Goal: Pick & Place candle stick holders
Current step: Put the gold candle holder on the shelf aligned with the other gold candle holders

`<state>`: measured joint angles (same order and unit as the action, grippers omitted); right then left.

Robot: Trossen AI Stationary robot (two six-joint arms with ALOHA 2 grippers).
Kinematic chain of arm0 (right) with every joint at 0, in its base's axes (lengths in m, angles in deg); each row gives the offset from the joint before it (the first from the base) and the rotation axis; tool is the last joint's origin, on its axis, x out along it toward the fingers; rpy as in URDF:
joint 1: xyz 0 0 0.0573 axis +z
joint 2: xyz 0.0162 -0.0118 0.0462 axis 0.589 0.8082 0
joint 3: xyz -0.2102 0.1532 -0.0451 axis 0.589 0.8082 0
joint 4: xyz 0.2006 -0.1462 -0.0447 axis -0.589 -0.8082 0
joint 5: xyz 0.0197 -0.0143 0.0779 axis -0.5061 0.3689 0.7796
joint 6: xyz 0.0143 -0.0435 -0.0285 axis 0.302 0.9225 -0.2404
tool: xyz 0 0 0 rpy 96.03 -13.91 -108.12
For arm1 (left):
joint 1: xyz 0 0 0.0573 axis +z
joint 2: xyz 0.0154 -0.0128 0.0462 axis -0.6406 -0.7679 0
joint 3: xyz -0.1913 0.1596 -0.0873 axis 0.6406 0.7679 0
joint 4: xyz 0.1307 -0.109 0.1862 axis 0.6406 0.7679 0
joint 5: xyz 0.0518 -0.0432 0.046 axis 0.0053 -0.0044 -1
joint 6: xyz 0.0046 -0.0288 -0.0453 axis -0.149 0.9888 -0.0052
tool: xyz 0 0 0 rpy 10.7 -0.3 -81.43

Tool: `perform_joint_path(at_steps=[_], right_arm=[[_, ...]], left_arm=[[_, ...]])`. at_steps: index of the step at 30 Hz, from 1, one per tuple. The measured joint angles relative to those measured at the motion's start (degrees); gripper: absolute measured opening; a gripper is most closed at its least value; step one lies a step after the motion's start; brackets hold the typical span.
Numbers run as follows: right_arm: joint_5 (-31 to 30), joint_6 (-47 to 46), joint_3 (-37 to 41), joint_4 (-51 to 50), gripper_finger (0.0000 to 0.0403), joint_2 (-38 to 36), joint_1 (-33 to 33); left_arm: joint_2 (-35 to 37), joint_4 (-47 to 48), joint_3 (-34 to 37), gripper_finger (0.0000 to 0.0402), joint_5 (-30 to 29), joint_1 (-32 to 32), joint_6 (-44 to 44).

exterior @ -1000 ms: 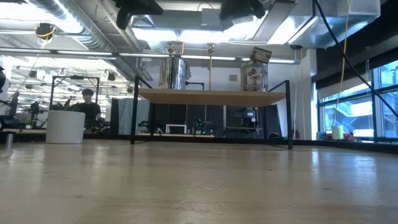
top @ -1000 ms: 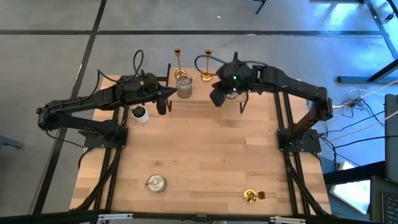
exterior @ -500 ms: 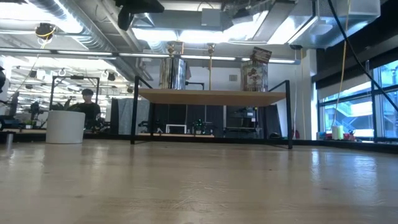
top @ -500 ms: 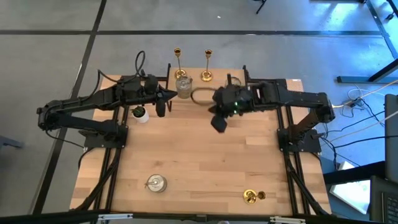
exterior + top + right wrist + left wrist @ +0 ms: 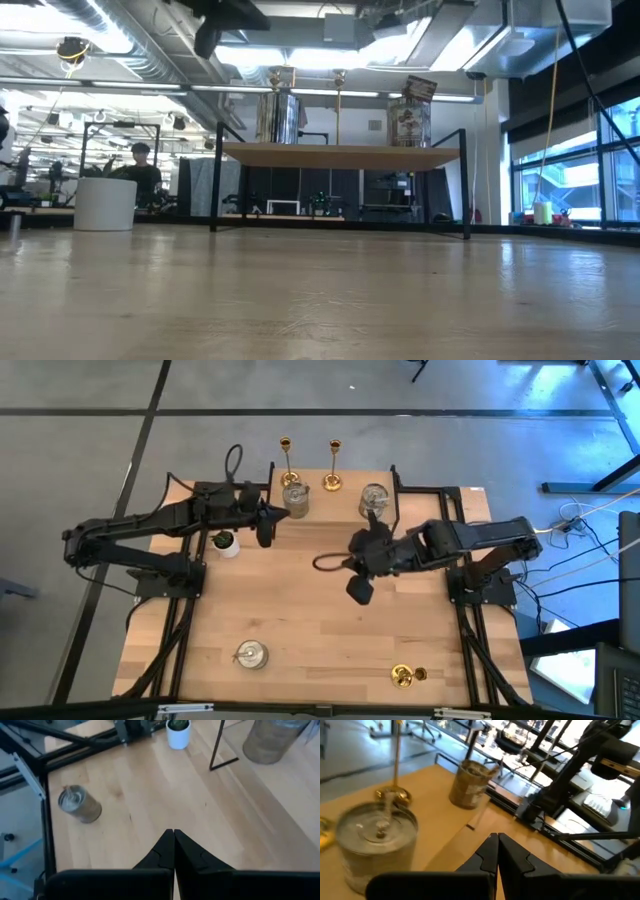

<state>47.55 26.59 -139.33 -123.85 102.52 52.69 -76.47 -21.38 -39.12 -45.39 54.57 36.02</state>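
bare table (image 5: 300, 610) around right pincer (image 5: 360, 592)

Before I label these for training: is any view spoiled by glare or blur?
Low view: bright ceiling lights glare, the near table looks soft. Left wrist view: the near silvery holder is blurred. High view: evenly lit.

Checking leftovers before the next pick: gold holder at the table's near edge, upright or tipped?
Upright. In the high view the gold holder stands upright near the table's front-right edge, round base flat on the table.
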Motion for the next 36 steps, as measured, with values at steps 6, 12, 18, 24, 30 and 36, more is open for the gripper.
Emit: perform_joint_path(at_steps=[6, 12, 18, 24, 30, 36], right_arm=[[-3.7, -4.9, 0.0, -5.7, 0.0, -1.9, 5.5], [-6.2, -10.8, 4.0, -6.8, 0.0, -5.7, 12.5], [-9.7, -22.3, 8.4, -7.6, 0.0, -8.5, 21.0], [-14.8, -40.9, 9.9, -14.4, 0.0, -9.5, 28.2], [-16.5, -67.2, 10.0, -29.0, 0.0, -9.5, 35.3], [-18.0, -81.7, 15.8, -28.8, 0.0, -11.8, 42.0]], left_arm=[[-3.0, -4.6, 0.0, 0.0002, 3.9, -3.6, 2.4], [-6.9, -11.6, 0.0, 0.0002, 1.0, -9.6, 7.7], [-11.1, -18.4, 0.0, 0.0002, -6.4, -16.1, 11.4], [-15.4, -23.3, 0.0, 0.0002, -15.3, -21.4, 14.3], [-22.2, -35.9, 0.0, 0.0002, -22.7, -25.9, 15.8], [-28.7, -45.8, 0.0, 0.0002, -23.2, -28.4, 18.8]])
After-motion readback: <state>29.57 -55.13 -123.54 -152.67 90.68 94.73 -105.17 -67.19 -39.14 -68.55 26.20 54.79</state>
